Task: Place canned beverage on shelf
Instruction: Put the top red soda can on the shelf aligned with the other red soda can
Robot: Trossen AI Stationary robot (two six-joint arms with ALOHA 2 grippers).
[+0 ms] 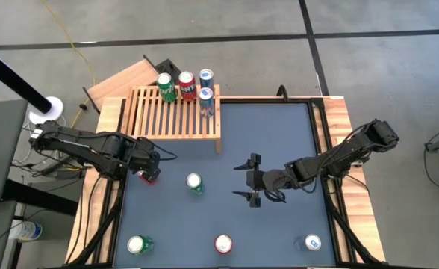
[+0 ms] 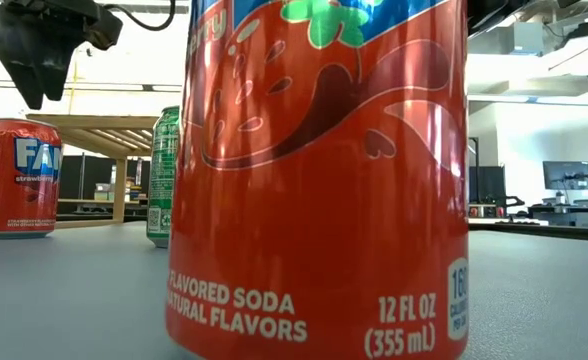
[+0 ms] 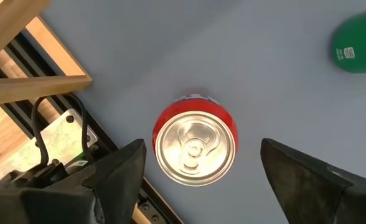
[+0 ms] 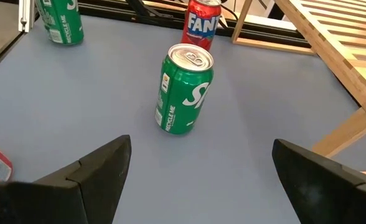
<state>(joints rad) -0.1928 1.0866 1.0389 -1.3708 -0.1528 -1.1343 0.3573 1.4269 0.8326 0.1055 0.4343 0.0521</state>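
The slatted wooden shelf stands at the table's far left and bears a green can, a red can and two blue cans at its far edge. A red Fanta can stands upright on the mat near the left edge, in front of the shelf. My left gripper hangs open above it, pointing down, one finger on either side of the can's top, not touching; it also shows in the low view. My right gripper is open and empty at mid-table, facing a green can that stands upright.
Three more cans stand along the near edge: green, red, blue. The near red can fills the low view. A plain wooden board lies behind the shelf. Wooden rails edge the mat.
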